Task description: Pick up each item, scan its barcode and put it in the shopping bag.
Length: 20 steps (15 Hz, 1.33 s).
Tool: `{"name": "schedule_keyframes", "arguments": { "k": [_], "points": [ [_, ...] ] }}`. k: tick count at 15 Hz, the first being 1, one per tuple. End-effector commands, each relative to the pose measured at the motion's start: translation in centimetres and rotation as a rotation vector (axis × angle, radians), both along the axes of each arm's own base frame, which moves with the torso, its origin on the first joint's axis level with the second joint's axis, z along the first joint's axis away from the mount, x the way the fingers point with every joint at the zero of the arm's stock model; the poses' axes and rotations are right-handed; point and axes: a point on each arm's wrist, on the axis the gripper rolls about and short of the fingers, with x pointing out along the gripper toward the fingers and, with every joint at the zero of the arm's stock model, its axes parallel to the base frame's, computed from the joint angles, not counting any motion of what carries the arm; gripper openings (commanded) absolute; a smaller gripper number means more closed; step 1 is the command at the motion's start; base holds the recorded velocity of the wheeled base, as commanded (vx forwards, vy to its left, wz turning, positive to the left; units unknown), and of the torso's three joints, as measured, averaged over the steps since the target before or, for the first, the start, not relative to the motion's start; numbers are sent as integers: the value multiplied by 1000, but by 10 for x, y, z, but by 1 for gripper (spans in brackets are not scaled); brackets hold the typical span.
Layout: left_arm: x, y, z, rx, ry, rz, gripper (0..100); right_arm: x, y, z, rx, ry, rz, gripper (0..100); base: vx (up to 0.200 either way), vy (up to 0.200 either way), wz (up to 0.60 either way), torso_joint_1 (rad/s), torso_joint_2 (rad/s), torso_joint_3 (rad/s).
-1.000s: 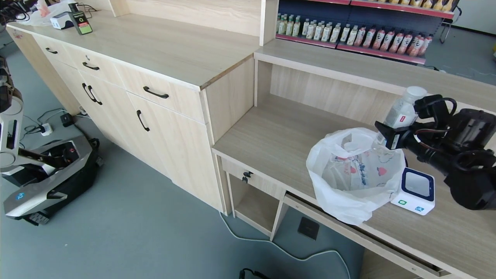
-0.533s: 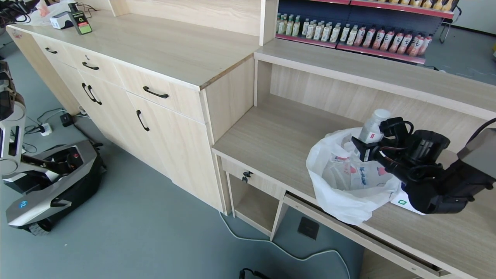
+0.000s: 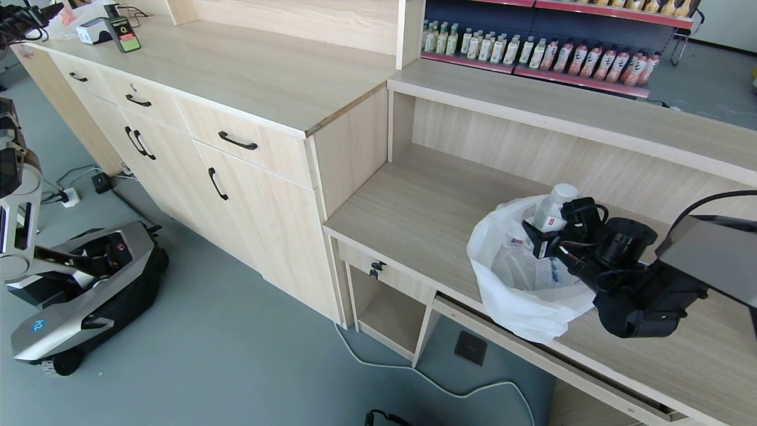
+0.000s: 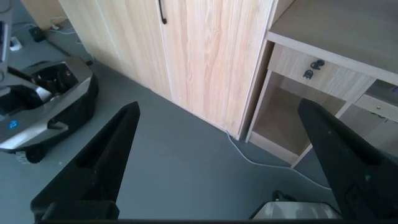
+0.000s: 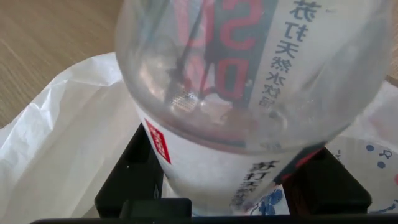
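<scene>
Pale wooden counter (image 3: 426, 201) holds the white shopping bag (image 3: 520, 290) in the head view. Over the bag's mouth the right gripper (image 3: 539, 235) clamps a tilted clear bottle (image 3: 551, 208) with a white cap and red label. In the left wrist view the left gripper (image 4: 217, 162) gapes wide and holds nothing over the grey floor (image 4: 180, 134), well apart from the bag. In the right wrist view black fingers (image 5: 134, 171) press on either side of the bottle (image 5: 249, 93), with the bag (image 5: 62, 143) just beneath.

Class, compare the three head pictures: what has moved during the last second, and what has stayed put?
The right hand, shut on the bottle, moved down and to the robot's left, lowering it into the shopping bag. It has not let go. The bag stayed put.
</scene>
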Motion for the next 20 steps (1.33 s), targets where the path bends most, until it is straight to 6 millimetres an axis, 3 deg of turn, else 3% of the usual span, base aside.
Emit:
{"name": "schedule_keyframes", "arguments": {
  "k": [1,8,9,11,14,16,17,20],
  "points": [
    [0,0,0,0,-1,0,100,2,1,-15,0,34,2,0,0,0,0,0,0,0],
    [0,0,0,0,-1,0,100,3,-2,-22,-1,46,-4,0,0,0,0,0,0,0],
    [0,0,0,0,-1,0,100,3,-2,-20,-1,43,-4,100,0,0,0,0,0,0],
    [0,0,0,0,-1,0,100,0,-2,0,2,13,-4,100,0,0,0,0,0,0],
    [0,0,0,0,-1,0,100,-21,-10,68,-21,-72,-27,100,0,0,0,0,0,0],
    [0,0,0,0,-1,0,100,-61,-18,107,-39,-95,-54,100,0,0,0,0,0,0],
    [0,0,0,0,-1,0,100,-99,-25,123,-41,-54,-81,100,0,0,0,0,0,0],
    [0,0,0,0,-1,2,100,-184,-46,154,-36,50,-195,100,0,0,0,0,0,0]
  ]
}}
